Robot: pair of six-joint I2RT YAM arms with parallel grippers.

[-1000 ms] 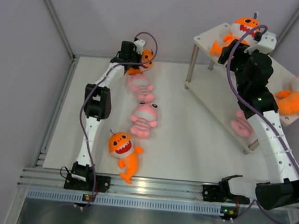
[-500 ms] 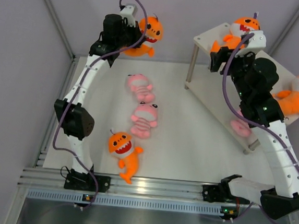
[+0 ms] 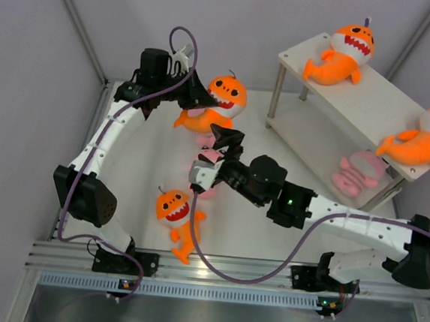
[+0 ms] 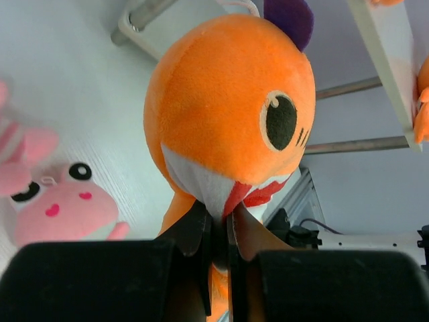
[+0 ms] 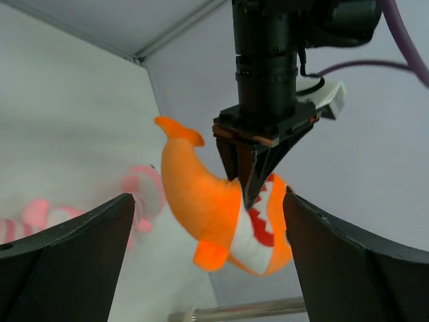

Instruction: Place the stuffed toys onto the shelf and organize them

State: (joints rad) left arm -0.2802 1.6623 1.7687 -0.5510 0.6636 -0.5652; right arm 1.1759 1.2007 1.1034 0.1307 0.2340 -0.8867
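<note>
My left gripper [image 3: 199,97] is shut on an orange shark plush [image 3: 224,98] by its mouth and holds it in the air above the table, left of the shelf [image 3: 378,100]. In the left wrist view the jaws [image 4: 220,221] pinch the shark's white and red mouth [image 4: 228,114]. My right gripper [image 3: 223,138] is open and empty, high over the pink plush [image 3: 204,138], close to the held shark [image 5: 214,208]. A second pink plush [image 3: 209,160] is partly hidden under the right arm. Another orange shark [image 3: 178,214] lies near the front.
The shelf's top board carries two orange sharks, one at the far end [image 3: 343,55] and one at the right end [image 3: 428,138]. A pink plush [image 3: 357,172] lies on the lower board. The shelf's grey leg [image 3: 276,95] stands near the held shark.
My left gripper has carried the orange shark from the back wall rightwards and nearer. My right arm has swung from the shelf over to the middle of the table.
</note>
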